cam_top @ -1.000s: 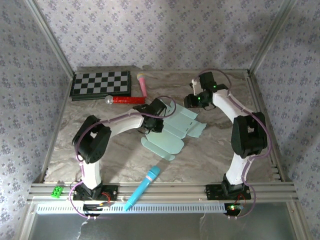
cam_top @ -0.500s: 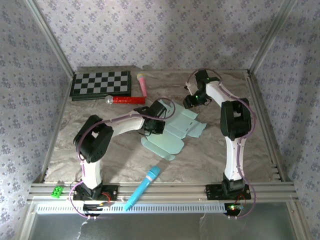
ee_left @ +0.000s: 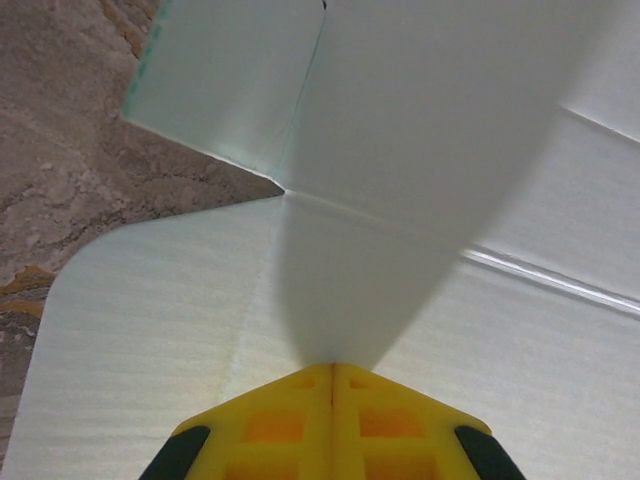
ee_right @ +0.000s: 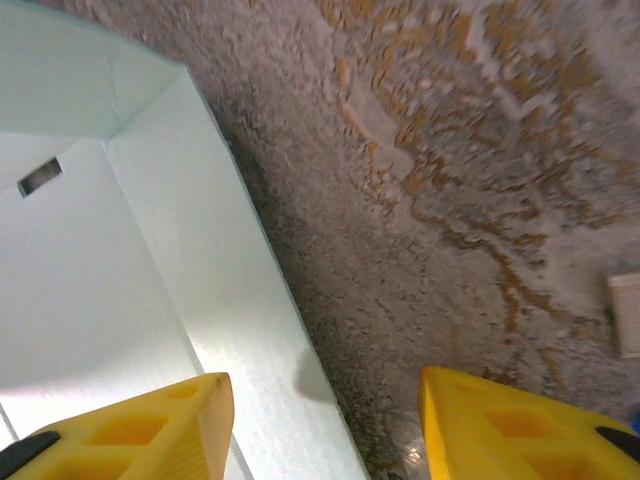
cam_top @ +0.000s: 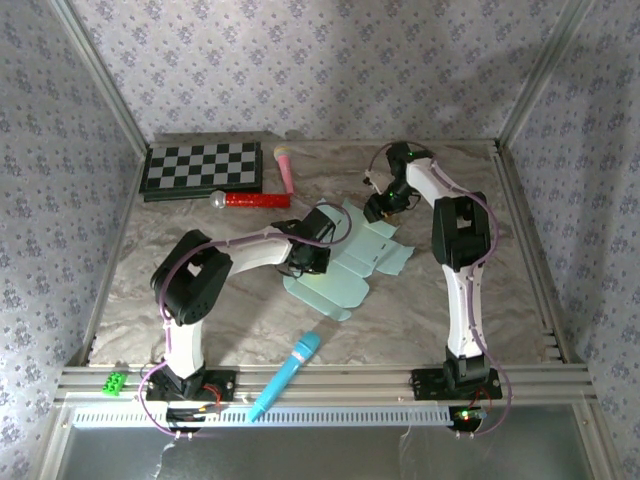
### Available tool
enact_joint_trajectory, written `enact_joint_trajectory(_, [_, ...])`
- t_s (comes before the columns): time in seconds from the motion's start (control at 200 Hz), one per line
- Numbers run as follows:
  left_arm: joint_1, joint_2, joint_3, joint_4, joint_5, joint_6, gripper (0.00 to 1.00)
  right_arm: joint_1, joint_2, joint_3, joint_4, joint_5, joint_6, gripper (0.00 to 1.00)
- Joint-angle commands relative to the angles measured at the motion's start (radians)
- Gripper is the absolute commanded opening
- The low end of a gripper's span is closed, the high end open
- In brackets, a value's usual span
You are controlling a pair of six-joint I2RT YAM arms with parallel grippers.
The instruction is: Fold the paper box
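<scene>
The paper box [cam_top: 345,268] is a pale mint-blue die-cut sheet lying mostly flat in the middle of the table. My left gripper [cam_top: 312,252] sits at the sheet's left side. In the left wrist view its yellow fingers [ee_left: 280,420] are shut, and a shadow lies on the paper box [ee_left: 420,160] beyond their tips. My right gripper [cam_top: 378,208] hovers at the sheet's back edge. It is open [ee_right: 325,400], one finger over the edge panel of the paper box [ee_right: 200,260] and the other over bare table.
A checkerboard [cam_top: 203,167] lies at the back left, with a red stick [cam_top: 255,199] and a pink object [cam_top: 285,168] beside it. A bright blue microphone [cam_top: 287,373] lies near the front edge. A green block [cam_top: 113,381] sits on the front rail.
The right arm has swung left and back, bringing its gripper down at the sheet's back edge. The left gripper has closed and shifted slightly.
</scene>
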Motion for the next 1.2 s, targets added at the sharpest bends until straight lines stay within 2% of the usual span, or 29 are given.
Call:
enact_joint_trajectory(0.0, [-0.013,0.025,-0.021,-0.028,-0.022,-0.011,0.0,-0.009,0.026,0.041,-0.091,-0.034,-0.037,0.53])
enact_joint_trajectory(0.46, [-0.015,0.019,-0.031,-0.031,-0.036,-0.017,0.0,-0.01,0.056,0.055,-0.163,-0.104,-0.091,0.49])
enact_joint_trajectory(0.78, [-0.015,0.02,-0.024,-0.033,-0.038,-0.017,0.0,-0.018,-0.037,0.041,-0.139,-0.154,-0.09,0.42])
enact_joint_trajectory(1.194, [-0.016,0.019,-0.02,-0.035,-0.042,-0.018,0.0,-0.003,-0.069,0.021,-0.146,-0.125,-0.121,0.23])
